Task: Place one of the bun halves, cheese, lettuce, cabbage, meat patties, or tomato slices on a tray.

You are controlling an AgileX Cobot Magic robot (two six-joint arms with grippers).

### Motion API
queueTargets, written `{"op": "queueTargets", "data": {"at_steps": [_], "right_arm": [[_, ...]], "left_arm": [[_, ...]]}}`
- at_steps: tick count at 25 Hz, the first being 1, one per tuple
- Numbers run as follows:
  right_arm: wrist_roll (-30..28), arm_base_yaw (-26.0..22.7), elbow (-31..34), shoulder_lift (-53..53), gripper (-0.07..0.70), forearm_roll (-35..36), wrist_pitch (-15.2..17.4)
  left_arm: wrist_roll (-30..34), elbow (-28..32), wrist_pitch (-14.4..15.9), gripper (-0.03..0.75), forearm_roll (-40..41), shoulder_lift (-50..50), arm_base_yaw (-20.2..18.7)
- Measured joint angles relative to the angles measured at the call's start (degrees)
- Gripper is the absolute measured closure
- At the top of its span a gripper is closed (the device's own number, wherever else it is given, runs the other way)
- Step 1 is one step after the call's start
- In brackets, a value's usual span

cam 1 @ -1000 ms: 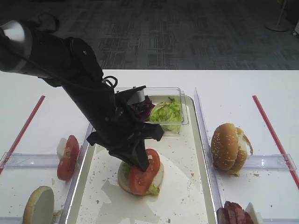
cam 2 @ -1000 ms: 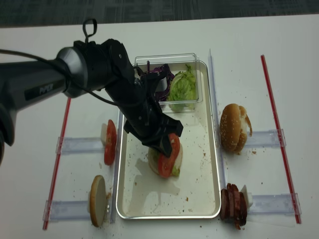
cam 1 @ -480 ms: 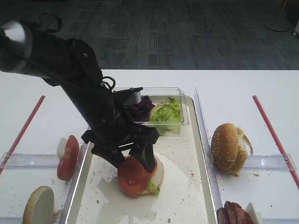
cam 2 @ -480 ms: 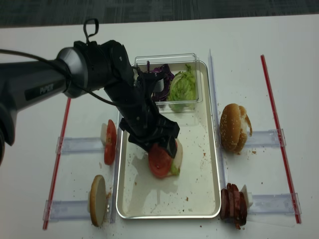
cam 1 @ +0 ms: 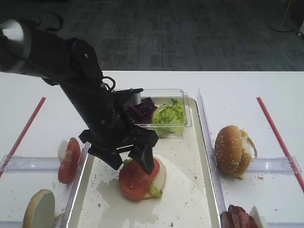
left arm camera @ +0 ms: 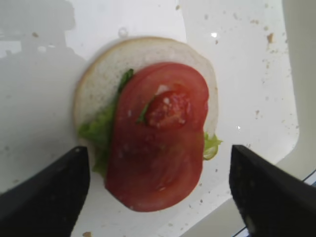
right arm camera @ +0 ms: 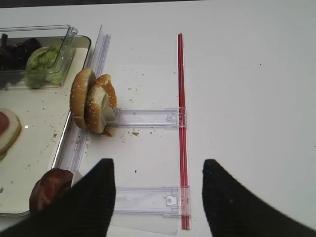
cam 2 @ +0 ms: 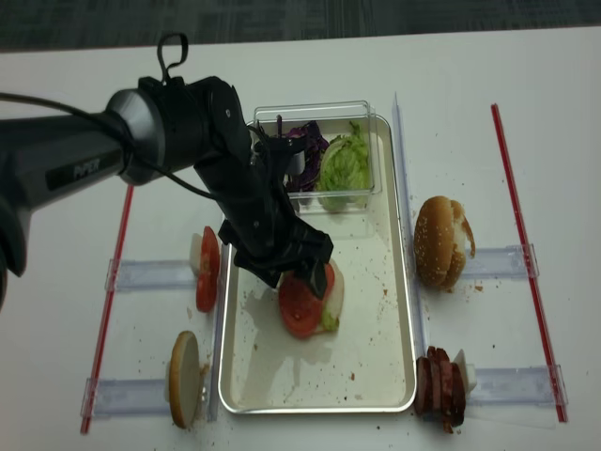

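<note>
A white surface carries a long silver-rimmed tray [cam 1: 205, 156] down its middle. Near the tray's centre, toward its left rim, a stack sits flat: a bun half [left arm camera: 103, 84] cut face up, a fringe of lettuce [left arm camera: 96, 131], and a tomato slice [left arm camera: 158, 148] on top, leaning slightly toward the near edge. The left tool [cam 1: 127, 160] hangs just above the stack with its jaws spread wide to either side of the slice and nothing between them — the tomato looks delivered.

At the tray's far end a clear plastic box [cam 1: 183, 107] holds purple cabbage [cam 1: 142, 108] and more lettuce. Off the tray's left rim spare tomato slices [cam 1: 69, 159] stand on edge in a clear rack, with another bun half [cam 1: 38, 209] at the near left corner; sesame buns [cam 1: 232, 149] and meat patties [cam 1: 235, 217] wait along the right rim.

The right tool [right arm camera: 158, 197] idles over the bare right side, jaws apart and empty — plenty of room there. The tray floor near the stack is open too, so a straight lift should clear.
</note>
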Motion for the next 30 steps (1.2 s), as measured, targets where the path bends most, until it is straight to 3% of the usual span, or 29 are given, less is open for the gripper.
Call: {"op": "queueTargets", "data": {"at_steps": [19, 23, 30], "right_arm": [[0.0, 0.0, 0.0, 0.0, 0.204, 0.0, 0.0], [0.0, 0.0, 0.0, 0.0, 0.204, 0.0, 0.0], [0.0, 0.0, 0.0, 0.0, 0.204, 0.0, 0.0]], "left_arm": [[-2.2, 0.0, 0.5, 0.181, 0.9, -11.4, 0.0], [-9.1, 0.0, 0.9, 0.181, 10.4, -11.4, 0.0], [-21.2, 0.0, 6.6, 0.181, 31.0, -11.4, 0.0]]}}
